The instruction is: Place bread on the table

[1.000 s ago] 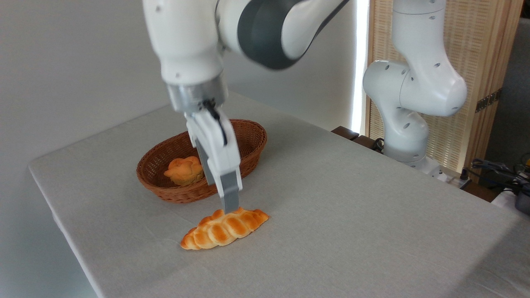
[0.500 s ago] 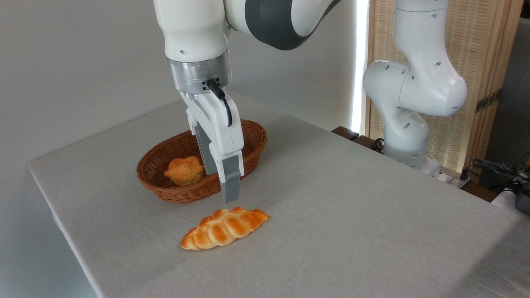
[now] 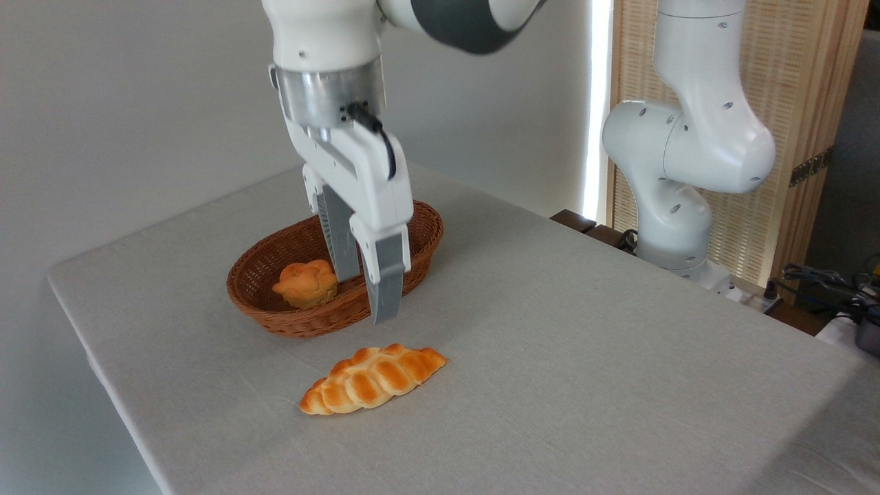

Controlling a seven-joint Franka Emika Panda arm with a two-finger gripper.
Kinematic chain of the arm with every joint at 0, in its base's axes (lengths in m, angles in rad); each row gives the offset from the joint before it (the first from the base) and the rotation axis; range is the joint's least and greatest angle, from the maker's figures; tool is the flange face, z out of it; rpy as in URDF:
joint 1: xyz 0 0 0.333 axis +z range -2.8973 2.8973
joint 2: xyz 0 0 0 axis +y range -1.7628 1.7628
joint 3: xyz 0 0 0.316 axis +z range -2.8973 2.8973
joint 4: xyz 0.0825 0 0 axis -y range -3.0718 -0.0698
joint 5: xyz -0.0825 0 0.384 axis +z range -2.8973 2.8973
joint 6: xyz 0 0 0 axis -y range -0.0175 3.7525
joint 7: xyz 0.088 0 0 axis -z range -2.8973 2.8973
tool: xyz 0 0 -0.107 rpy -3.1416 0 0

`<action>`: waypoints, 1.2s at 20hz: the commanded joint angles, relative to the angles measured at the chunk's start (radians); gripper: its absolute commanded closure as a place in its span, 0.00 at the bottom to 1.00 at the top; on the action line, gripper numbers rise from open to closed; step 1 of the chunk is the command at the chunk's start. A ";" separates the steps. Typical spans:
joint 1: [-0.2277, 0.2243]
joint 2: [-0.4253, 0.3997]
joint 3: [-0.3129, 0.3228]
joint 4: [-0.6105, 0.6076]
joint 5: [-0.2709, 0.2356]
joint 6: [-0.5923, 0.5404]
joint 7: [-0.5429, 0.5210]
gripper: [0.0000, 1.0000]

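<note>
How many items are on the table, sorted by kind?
Breads: 2, the braided loaf lying on the table and the small round bun in the basket
Baskets: 1, the brown wicker basket
Total: 3
The gripper hangs above the loaf, holding nothing.

golden braided bread [image 3: 372,379], brown woven basket [image 3: 275,302]

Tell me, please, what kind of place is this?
Probably a robotics lab or test room: a robot arm fixed beside a cloth-covered table, loose cables at the right edge, and bread laid out like a prop.
</note>
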 commanded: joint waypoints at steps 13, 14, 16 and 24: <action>-0.005 0.008 -0.026 0.165 0.003 -0.140 -0.128 0.00; -0.005 0.008 -0.034 0.165 0.004 -0.142 -0.139 0.00; -0.005 0.010 -0.043 0.163 0.004 -0.142 -0.171 0.00; -0.005 0.021 -0.121 0.163 0.021 -0.139 -0.270 0.00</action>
